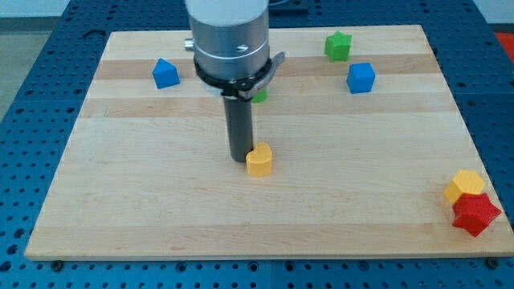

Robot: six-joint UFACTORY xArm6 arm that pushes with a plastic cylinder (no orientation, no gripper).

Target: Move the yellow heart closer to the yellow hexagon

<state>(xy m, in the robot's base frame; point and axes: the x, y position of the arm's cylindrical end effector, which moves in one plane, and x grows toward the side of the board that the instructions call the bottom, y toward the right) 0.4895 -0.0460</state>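
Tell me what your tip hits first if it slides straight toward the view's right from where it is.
Almost at once: my tip sits beside the yellow heart, on its left, seemingly touching it.

Our arm (229, 36) is cut off by the view's top edge, so we see only its grey lower housing. A green block (259, 94) sits mostly hidden behind that housing and the rod; we cannot tell its shape. The red block (475, 213) covers the lower right part of a yellow block (464, 185) it touches
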